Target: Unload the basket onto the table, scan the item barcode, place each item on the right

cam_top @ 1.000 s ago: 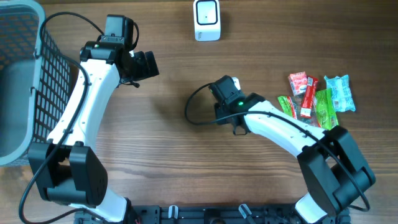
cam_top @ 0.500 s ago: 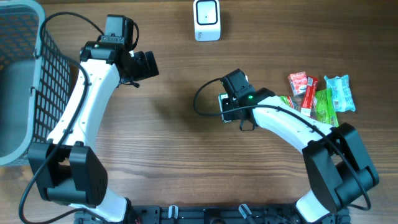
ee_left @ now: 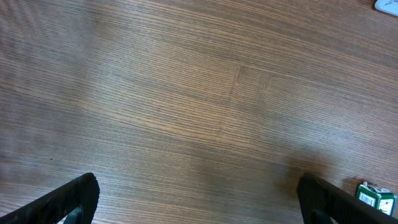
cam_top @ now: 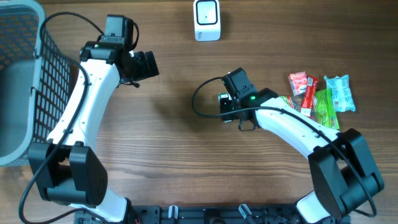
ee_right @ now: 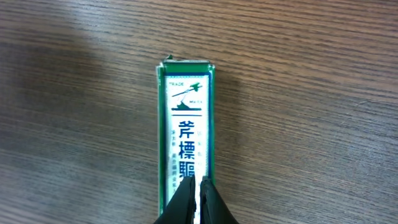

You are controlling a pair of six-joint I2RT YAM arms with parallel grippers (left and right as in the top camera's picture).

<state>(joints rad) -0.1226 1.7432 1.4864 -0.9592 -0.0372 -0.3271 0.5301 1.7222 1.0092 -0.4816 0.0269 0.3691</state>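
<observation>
I'm over the box with the right fingers, closed together above its near end, long axis pointing straight ahead; scanner lying up-table; left fingers spread.

Left arm, right arm: white curved shells, black joint housings, bulky black base blocks. Thin black cable loops beside each wrist. Small green light glows on right wrist housing. Left end effector fingers matte black, blunt. Right end effector fingers dark, tapering to points.
</observation>
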